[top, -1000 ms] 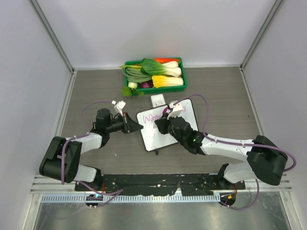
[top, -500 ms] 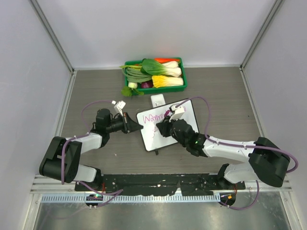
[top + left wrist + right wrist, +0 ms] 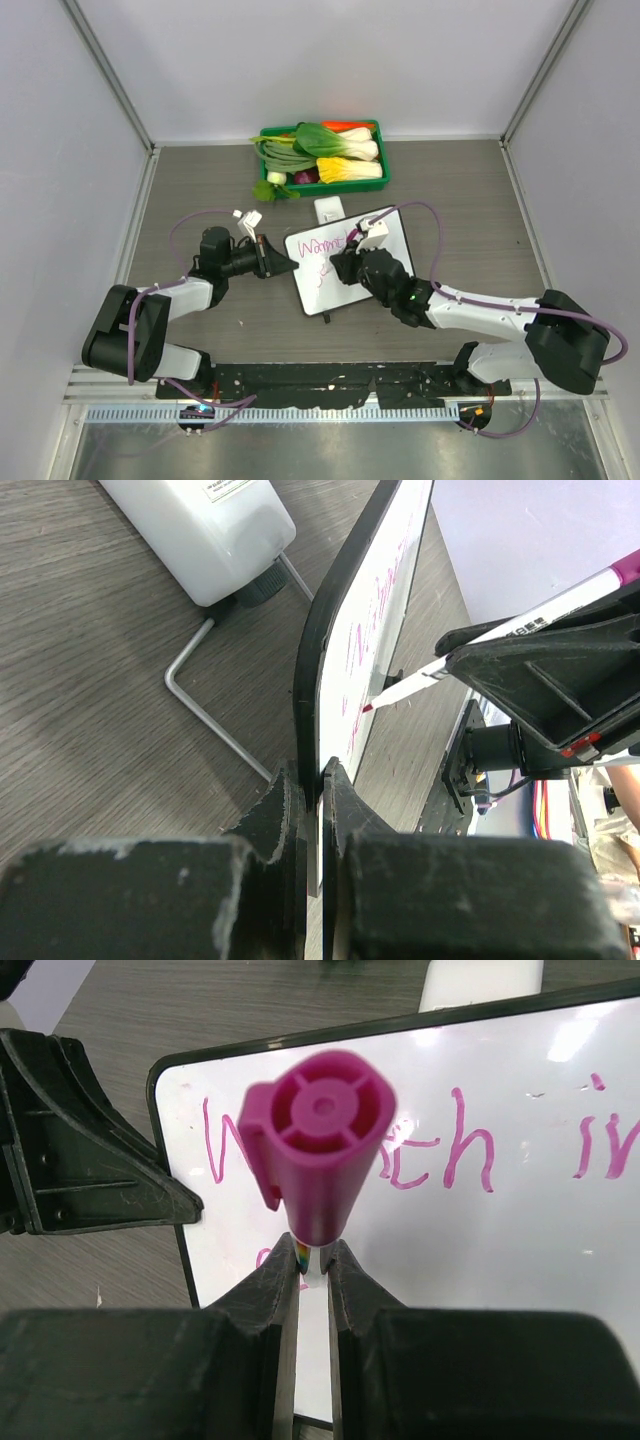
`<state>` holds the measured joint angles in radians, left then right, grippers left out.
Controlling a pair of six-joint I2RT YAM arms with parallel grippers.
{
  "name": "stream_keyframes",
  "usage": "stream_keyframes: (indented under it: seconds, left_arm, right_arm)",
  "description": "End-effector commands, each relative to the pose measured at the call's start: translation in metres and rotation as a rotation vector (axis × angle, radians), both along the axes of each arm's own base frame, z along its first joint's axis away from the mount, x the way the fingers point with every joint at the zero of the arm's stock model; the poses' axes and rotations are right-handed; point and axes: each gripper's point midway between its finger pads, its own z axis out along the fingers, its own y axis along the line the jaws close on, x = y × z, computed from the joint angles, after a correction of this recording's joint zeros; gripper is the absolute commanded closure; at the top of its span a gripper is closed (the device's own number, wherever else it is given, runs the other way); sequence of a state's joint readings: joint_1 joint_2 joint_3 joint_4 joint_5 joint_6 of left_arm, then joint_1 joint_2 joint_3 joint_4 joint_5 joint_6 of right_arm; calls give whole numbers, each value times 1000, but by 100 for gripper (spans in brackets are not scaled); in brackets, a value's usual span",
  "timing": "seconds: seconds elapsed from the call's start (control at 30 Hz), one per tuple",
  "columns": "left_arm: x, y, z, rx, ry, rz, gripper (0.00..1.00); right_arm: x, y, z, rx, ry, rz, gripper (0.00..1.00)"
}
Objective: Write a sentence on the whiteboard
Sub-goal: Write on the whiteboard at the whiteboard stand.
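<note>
The whiteboard [image 3: 318, 288] lies mid-table, its left edge lifted. My left gripper [image 3: 283, 264] is shut on that edge; in the left wrist view the dark rim [image 3: 340, 640] runs between its fingertips [image 3: 312, 776]. My right gripper [image 3: 346, 266] is shut on a pink marker [image 3: 322, 1140] with a white barrel [image 3: 500, 635], its tip touching the board [image 3: 520, 1230]. The sentence [image 3: 450, 1150] is pink cursive along the board's top line [image 3: 322, 243]. A small pink mark [image 3: 262, 1258] sits on the second line beside the marker.
A green tray [image 3: 384, 162] of vegetables stands at the back. A small white box [image 3: 328, 209] lies just behind the board and shows in the left wrist view [image 3: 200, 530]. A bent metal rod [image 3: 205, 710] lies beside the board. Grey walls enclose the table.
My right gripper with the marker has shifted slightly to the right along the board, below the first line. My left gripper and the board have not moved.
</note>
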<state>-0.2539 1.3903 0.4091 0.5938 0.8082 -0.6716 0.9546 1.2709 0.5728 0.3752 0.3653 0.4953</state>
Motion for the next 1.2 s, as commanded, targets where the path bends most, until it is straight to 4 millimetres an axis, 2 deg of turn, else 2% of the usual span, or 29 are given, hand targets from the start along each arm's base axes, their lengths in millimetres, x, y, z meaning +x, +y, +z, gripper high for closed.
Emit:
stream_keyframes:
  seconds: [0.0, 0.2, 0.43, 0.67, 1.17]
  left_arm:
    - [12, 11, -20, 93, -20, 67, 100]
    - [13, 12, -20, 94, -20, 71, 100]
    - [13, 12, -21, 95, -20, 71, 100]
    - [13, 12, -21, 95, -20, 71, 100]
    - [12, 12, -20, 94, -21, 68, 100]
  right_arm:
    - [14, -5, 42, 37, -96, -53, 99]
    - [18, -5, 54, 45, -131, -63, 99]
    - [20, 3, 50, 50, -121, -53, 99]
    - [24, 1, 35, 22, -108, -76, 99]
    - [9, -9, 5, -35, -39, -49, 99]
